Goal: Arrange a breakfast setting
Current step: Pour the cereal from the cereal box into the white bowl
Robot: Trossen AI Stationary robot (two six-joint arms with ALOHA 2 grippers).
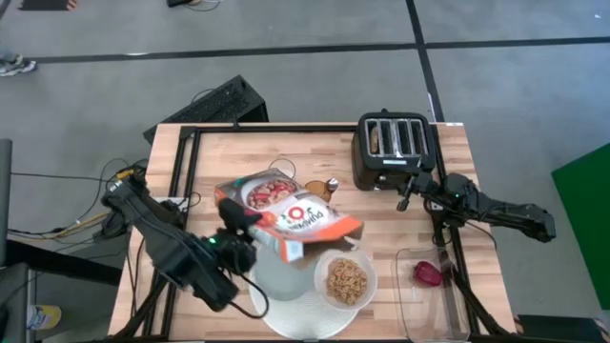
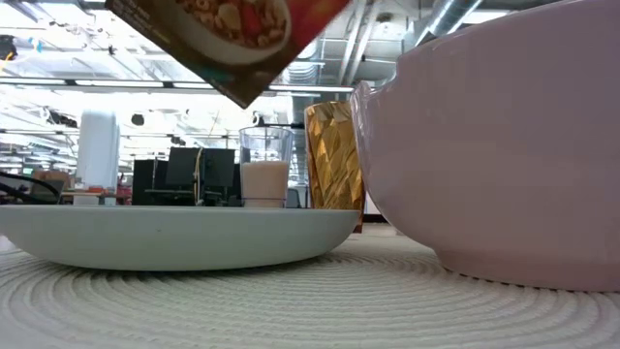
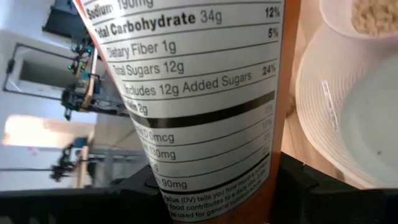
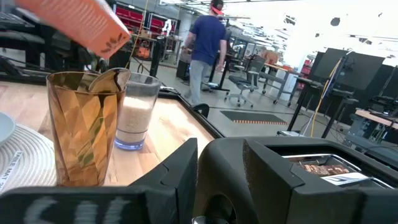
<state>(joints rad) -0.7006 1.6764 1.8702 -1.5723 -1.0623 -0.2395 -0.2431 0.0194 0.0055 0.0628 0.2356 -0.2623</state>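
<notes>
My left gripper is shut on an orange cereal box and holds it tilted above the table, its open end toward a white bowl of tan cereal. The bowl and a pale grey-blue plate rest on a large round white ribbed plate. A brown toast slice stands in a black toaster. My right gripper is at the toaster's near side. A dark red fruit lies in a clear tray. A metal spoon stands in an amber glass. My left gripper pinches the box near its closed end, one finger on each side of the nutrition panel. The fingers come from the table's left side and lie across the box. The box is lifted clear, slanting, with its open end toward the bowl.
A glass of milk stands beside the amber glass, behind the plates. The clear tray sits at the near right edge. A person walks in the room beyond the table.
</notes>
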